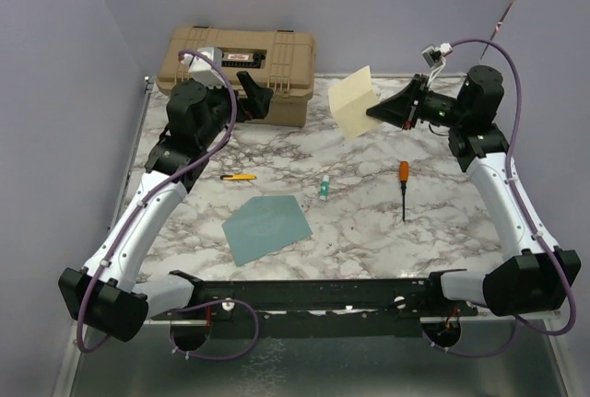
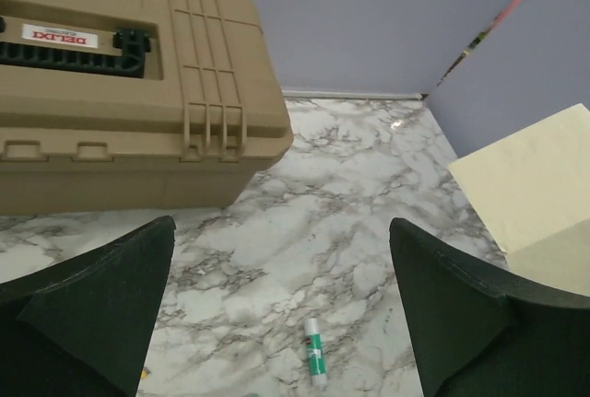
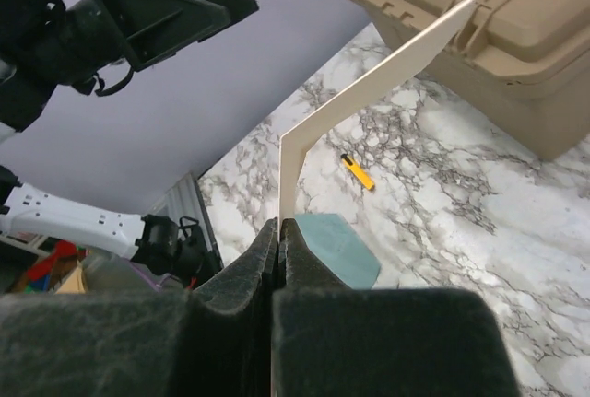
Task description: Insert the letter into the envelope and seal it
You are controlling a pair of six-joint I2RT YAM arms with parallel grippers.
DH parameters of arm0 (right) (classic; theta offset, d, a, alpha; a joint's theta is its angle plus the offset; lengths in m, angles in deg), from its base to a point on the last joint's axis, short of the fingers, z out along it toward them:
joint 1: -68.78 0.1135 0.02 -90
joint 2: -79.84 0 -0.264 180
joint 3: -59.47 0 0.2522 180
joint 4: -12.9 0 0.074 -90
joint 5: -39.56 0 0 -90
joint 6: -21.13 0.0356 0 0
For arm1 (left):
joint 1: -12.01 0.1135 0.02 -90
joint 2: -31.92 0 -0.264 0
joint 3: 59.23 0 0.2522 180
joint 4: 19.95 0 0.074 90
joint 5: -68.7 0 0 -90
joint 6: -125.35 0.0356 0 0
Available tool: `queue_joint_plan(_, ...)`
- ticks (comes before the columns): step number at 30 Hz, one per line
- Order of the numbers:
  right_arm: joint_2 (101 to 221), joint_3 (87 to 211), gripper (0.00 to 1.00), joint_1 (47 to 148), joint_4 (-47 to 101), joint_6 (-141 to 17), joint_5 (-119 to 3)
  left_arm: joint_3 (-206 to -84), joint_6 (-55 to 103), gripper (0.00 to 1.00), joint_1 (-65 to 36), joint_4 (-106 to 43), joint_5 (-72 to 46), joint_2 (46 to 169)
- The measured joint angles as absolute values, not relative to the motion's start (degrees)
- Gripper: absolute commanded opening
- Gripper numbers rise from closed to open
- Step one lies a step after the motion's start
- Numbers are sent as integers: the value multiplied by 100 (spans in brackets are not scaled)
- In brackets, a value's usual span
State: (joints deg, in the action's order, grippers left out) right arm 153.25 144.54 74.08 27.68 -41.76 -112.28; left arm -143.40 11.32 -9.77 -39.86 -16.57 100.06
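While right gripper (image 1: 371, 112) pinches letter (image 1: 350, 100) aloft, left gripper (image 1: 258, 95) gapes empty; next, left takes letter from right in the air.

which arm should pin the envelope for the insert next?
Right. The left gripper is open and empty, about to take the letter, and the envelope lies flat on the table left of centre, on that arm's side. The right gripper is shut on the letter, held in the air, so it is occupied only until the left takes the letter.
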Motion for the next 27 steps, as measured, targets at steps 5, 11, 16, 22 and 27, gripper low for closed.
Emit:
queue_joint_plan(5,15357,14367,1,7408,2770,-4056,-11029,-14439,1290,99,-948,-4185,-1440,10036)
queue_joint_plan(11,15371,14210,1,7408,2449,-3734,-11318,-14568,1298,99,-1606,-3645,2,10298)
queue_joint_plan(16,15368,14210,1,7408,2296,-3629,-11567,-14747,1248,99,-2391,-3156,553,10620)
queue_joint_plan(22,15298,14210,1,7408,2191,-3538,-11738,-14749,1187,91,-2491,-2791,931,10801)
queue_joint_plan(27,15209,14210,1,7408,2180,-3511,-11742,-14749,1134,85,-2529,-2679,1333,10865)
